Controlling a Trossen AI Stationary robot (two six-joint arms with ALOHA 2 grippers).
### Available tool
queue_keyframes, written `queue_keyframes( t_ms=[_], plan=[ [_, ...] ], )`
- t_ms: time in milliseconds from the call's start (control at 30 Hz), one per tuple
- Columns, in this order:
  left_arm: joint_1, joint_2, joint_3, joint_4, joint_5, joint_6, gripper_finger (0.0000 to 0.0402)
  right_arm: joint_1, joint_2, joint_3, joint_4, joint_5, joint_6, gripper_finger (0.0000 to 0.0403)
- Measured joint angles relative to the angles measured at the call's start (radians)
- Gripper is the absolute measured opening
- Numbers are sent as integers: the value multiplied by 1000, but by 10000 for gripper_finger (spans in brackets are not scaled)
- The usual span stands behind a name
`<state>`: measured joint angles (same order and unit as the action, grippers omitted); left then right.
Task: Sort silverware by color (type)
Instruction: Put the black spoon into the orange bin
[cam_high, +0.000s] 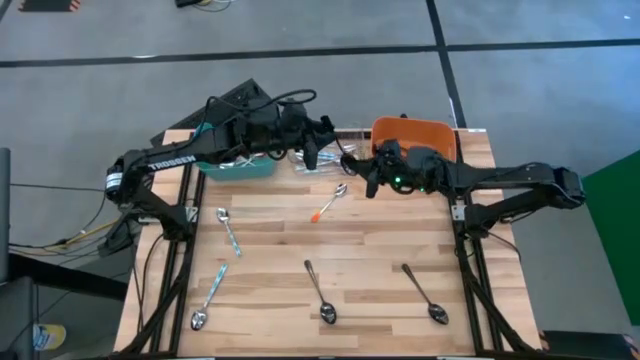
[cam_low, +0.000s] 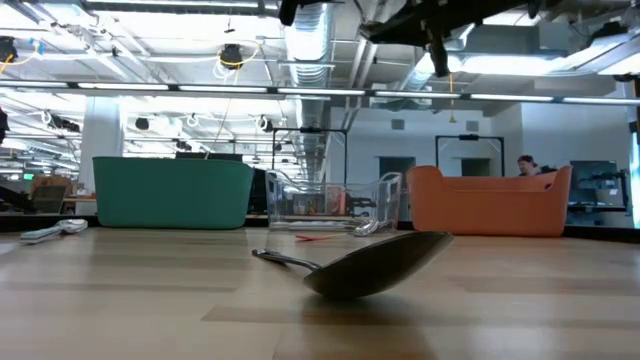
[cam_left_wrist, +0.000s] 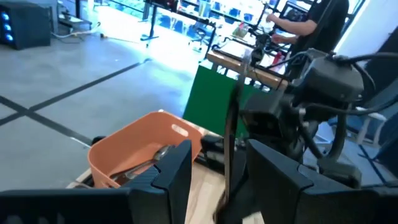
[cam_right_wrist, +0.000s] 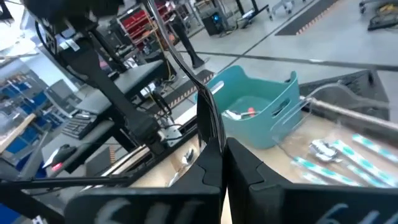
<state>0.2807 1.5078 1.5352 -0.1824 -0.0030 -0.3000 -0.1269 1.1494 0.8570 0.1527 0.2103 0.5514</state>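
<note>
Bins lined along top edge of table (cam_high: 380, 250), high view: teal bin (cam_high: 238, 165) upper left-centre, clear bin (cam_high: 318, 160) mid, orange bin (cam_high: 413, 135) upper right-centre. Teal bin mostly hidden under left arm in high view; right wrist view shows something small, pale w/ a red bit, in its bottom (cam_right_wrist: 239, 113), can't tell what. Clear bin (cam_low: 330, 208) in low view holds a few items, hard to make out. Orange bin (cam_left_wrist: 140, 149) in left wrist view holds at least one spoon, shiny bowl visible (cam_left_wrist: 161, 152).

Left gripper (cam_high: 312, 150) over clear bin, fingers (cam_left_wrist: 177, 168) spread, thin dark handle (cam_left_wrist: 231, 143) upright between them; contact w/ pads not clear. Right gripper (cam_high: 358, 170) just right of it, in front of orange bin, fingers pressed together on bowl end of same dark spoon, whose handle stands up beyond bowl.

Loose spoons on table, high view: orange-handled spoon (cam_high: 328, 203) centre, just below grippers; teal-handled spoon (cam_high: 228, 230) left-centre; second teal-handled spoon (cam_high: 210, 295) lower left; dark-handled spoon (cam_high: 320, 292) bottom centre; second dark-handled spoon (cam_high: 425, 293) bottom right-centre. Low view: one spoon bowl (cam_low: 375, 265) close up, mid-frame. Right wrist view: teal-handled spoons (cam_right_wrist: 339, 158) lying beside teal bin, seen through clear plastic.
</note>
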Motion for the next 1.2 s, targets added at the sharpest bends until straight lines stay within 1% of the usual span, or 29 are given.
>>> queue_keyframes(
  t_ms=[133,233,333,433,600,667,1033,1100,1200],
  plan=[
    [11,0,0,18,45,8,138,3,42,0,21,-14,20,16],
    [12,0,0,16,51,42,136,3,63,0,39,-14,23,16],
    [12,0,0,0,52,72,123,1,69,0,78,-14,17,16],
    [12,0,0,-22,51,101,92,-13,63,0,91,-14,16,16],
    [15,0,0,-29,41,137,26,-32,60,0,90,-15,14,16],
    [20,0,0,-28,49,138,9,-33,60,0,90,-15,16,16],
    [34,0,0,-26,90,121,16,-40,60,0,90,-26,23,16],
    [36,0,0,-25,128,122,24,-40,60,0,89,-26,24,16],
    [36,0,0,-20,154,131,44,-40,60,0,90,-26,23,15]
  ],
)
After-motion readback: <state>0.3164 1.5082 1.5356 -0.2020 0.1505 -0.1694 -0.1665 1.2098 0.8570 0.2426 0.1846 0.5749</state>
